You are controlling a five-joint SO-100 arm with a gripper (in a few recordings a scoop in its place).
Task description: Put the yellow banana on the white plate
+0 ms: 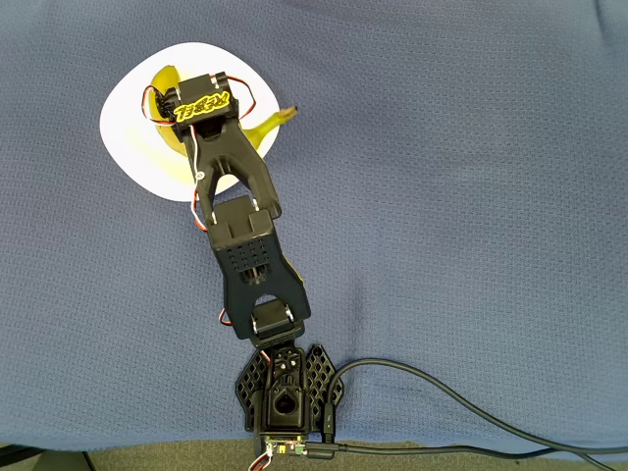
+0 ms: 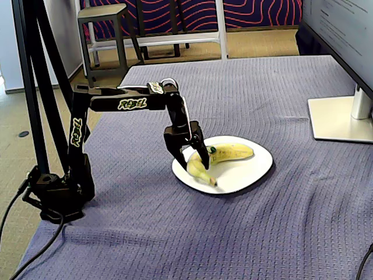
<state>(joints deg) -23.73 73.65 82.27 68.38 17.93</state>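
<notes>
Yellow banana (image 2: 218, 158) lying on white plate (image 2: 250, 172) (stem end over the rim). Gripper (image 2: 195, 158) partly open astride it, apparently letting go.

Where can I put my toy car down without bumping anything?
The blue cloth in front of the white plate is bare, and so is the far stretch behind it. It's crowded at the plate, where the gripper straddles the yellow banana.

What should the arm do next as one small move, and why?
Probably open the jaws a little wider and lift the gripper straight up. In the fixed view the yellow banana already lies on the white plate, and the jaws straddle its bend, so a sideways pull could drag it off.
</notes>
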